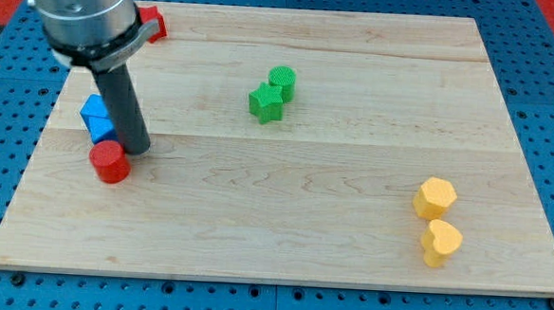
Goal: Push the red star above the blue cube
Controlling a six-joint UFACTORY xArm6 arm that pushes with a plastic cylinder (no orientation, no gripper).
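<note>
The red star (152, 22) lies at the board's top left corner, partly hidden behind the arm's grey body. The blue cube (95, 118) sits near the board's left edge, well below the star, with the rod covering its right side. My tip (137, 150) rests on the board just right of the blue cube and just above and right of a red cylinder (110, 161). The tip appears to touch or nearly touch both.
A green star (265, 103) and a green cylinder (282, 81) sit together at the board's upper middle. A yellow hexagon (435, 197) and a yellow heart (441, 242) sit at the lower right. The wooden board (302, 223) lies on a blue pegboard.
</note>
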